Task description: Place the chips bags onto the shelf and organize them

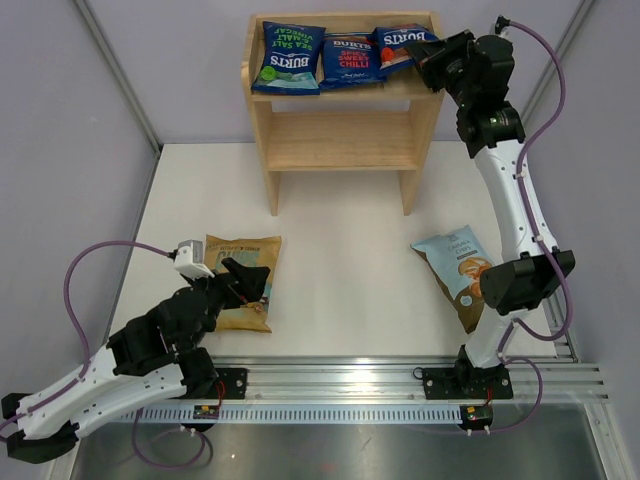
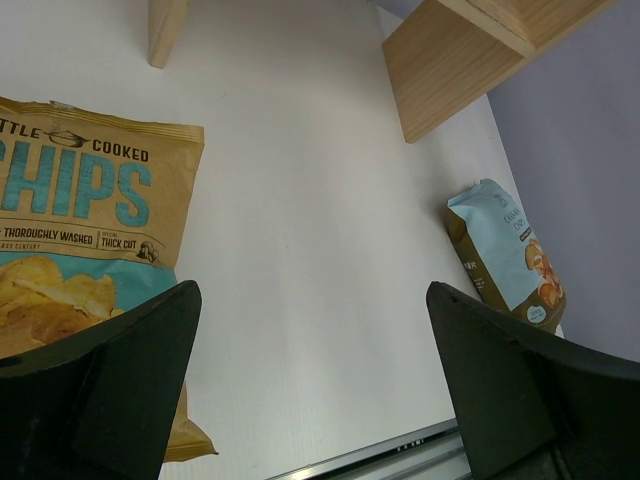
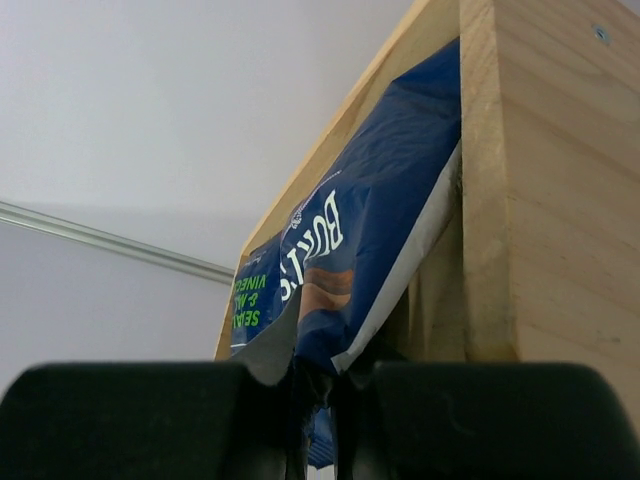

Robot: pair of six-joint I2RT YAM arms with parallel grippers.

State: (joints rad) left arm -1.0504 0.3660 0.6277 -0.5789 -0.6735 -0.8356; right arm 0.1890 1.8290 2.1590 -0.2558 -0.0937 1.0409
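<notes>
The shelf [image 1: 340, 135] stands at the far middle of the table. Three dark-blue Burts chips bags lie on its top tier: a green-lettered one [image 1: 288, 58] at left, a red-lettered one [image 1: 351, 60] in the middle, and a third [image 1: 398, 42] at right. My right gripper [image 1: 422, 60] is shut on the right bag's edge. In the right wrist view that bag [image 3: 370, 230] rises from my shut right gripper [image 3: 318, 420] against the shelf's side panel [image 3: 550, 200]. My left gripper [image 1: 250, 280] hangs open over the right edge of the tan CHIPS bag [image 1: 240, 255] with nothing between its fingers [image 2: 520, 390].
A light-blue-and-brown chips bag [image 1: 452, 262] lies flat at the table's right, beside my right arm's elbow; the left wrist view shows it [image 2: 505, 255] too. The shelf's lower tier [image 1: 340, 150] holds nothing. An aluminium rail [image 1: 400, 385] runs along the near edge.
</notes>
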